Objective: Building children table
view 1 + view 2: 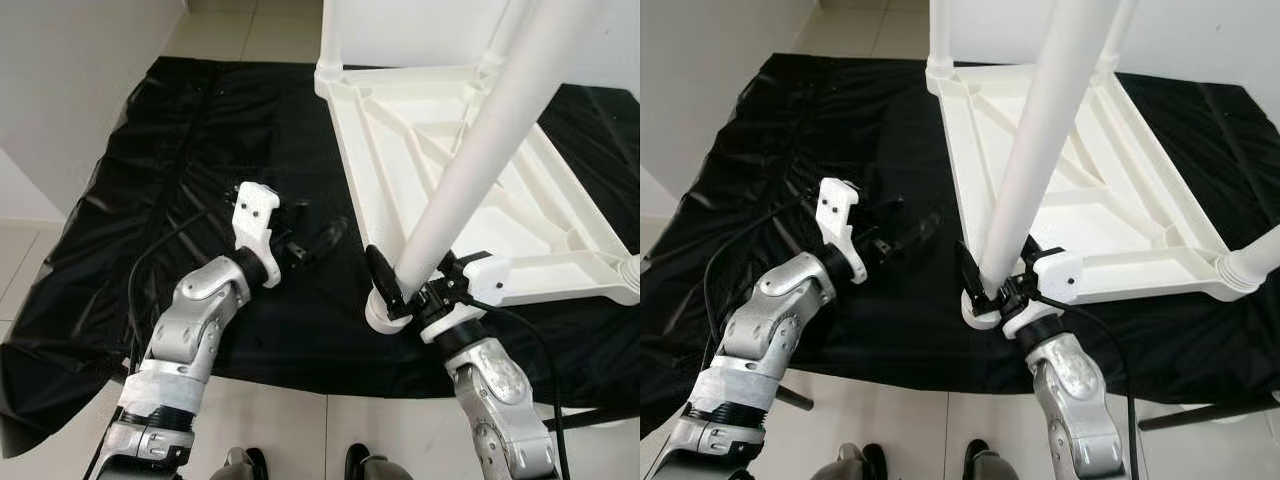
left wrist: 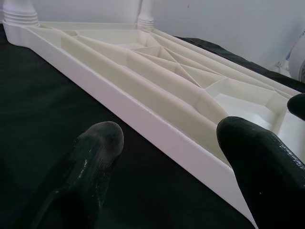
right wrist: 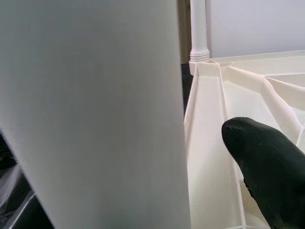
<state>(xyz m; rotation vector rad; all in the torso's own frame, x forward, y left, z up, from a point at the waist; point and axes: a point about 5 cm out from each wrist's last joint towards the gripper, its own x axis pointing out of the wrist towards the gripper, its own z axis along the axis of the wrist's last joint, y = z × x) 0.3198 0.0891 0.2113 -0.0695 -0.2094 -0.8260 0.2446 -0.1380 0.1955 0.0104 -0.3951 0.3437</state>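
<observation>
On my left I see the black sheet (image 1: 120, 250) spread over a table, crumpled along its left edge. My left claw (image 1: 310, 243) hovers low over the sheet, just beside the long edge of the table top (image 1: 560, 190). Its two black fingers (image 2: 97, 143) are spread apart with nothing between them; in the left wrist view the rim of the table top runs past the gap between them.

The white plastic table top lies upside down on the sheet, ribs facing up, toward the right half of the scene. One leg (image 1: 330, 40) stands upright in the far corner socket, and another is fitted at the right-hand near corner (image 1: 628, 270).

My right claw (image 1: 400, 290) sits at the near left corner of the table top. It is open around the lower end of a white leg (image 1: 480, 160), which tilts up and away toward the right. The leg's ringed foot (image 1: 380, 312) rests at the table top's corner; I cannot tell whether it sits in the socket.
</observation>
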